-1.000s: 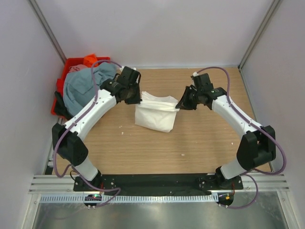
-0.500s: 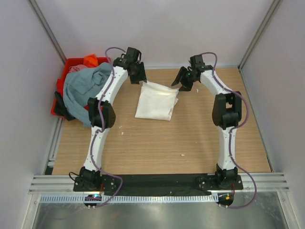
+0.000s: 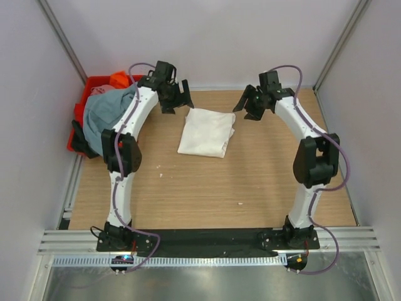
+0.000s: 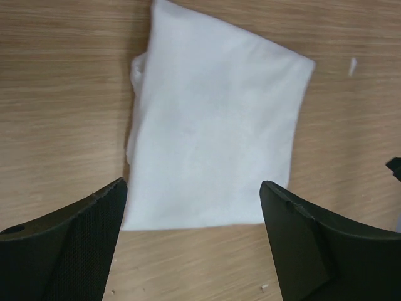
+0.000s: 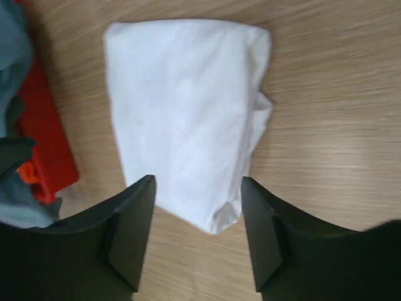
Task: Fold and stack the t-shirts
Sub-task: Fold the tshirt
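A folded white t-shirt (image 3: 207, 133) lies flat on the wooden table, and no print shows on it. My left gripper (image 3: 177, 104) hangs open just beyond its far left corner, holding nothing. In the left wrist view the white t-shirt (image 4: 213, 138) lies beyond and between the spread fingers (image 4: 75, 244). My right gripper (image 3: 245, 108) is open and empty off the far right corner. In the right wrist view the white t-shirt (image 5: 182, 106) shows past the parted fingers (image 5: 128, 238). A grey-blue t-shirt (image 3: 106, 116) and an orange one (image 3: 119, 79) are heaped in the crate.
A red plastic crate (image 3: 94, 84) stands at the far left corner of the table, its edge (image 5: 44, 132) showing in the right wrist view. Grey walls close in the back and both sides. Small white crumbs (image 3: 240, 203) dot the wood.
Both grippers opened and let go of the white t-shirt. Both arms stretched toward the far edge, and the shirt's far part was laid down so it now lies flat.
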You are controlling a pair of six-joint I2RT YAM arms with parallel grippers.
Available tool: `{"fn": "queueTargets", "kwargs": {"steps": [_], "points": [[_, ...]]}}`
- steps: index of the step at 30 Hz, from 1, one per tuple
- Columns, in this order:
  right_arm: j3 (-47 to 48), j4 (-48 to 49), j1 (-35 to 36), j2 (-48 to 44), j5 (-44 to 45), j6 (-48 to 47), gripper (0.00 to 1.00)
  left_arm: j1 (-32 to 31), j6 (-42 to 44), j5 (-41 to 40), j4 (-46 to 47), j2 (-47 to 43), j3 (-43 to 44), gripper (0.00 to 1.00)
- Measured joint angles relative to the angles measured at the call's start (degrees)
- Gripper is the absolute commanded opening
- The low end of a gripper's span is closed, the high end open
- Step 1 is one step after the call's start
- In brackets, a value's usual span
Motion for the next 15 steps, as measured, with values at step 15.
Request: {"fn": "queueTargets", "kwargs": {"steps": [15], "points": [[-28.76,35.26,7.78,5.07,-20.13,8.85,0.21,-5.84,-0.7,-2.71,11.72,-22.97,-36.15,0.8]]}}
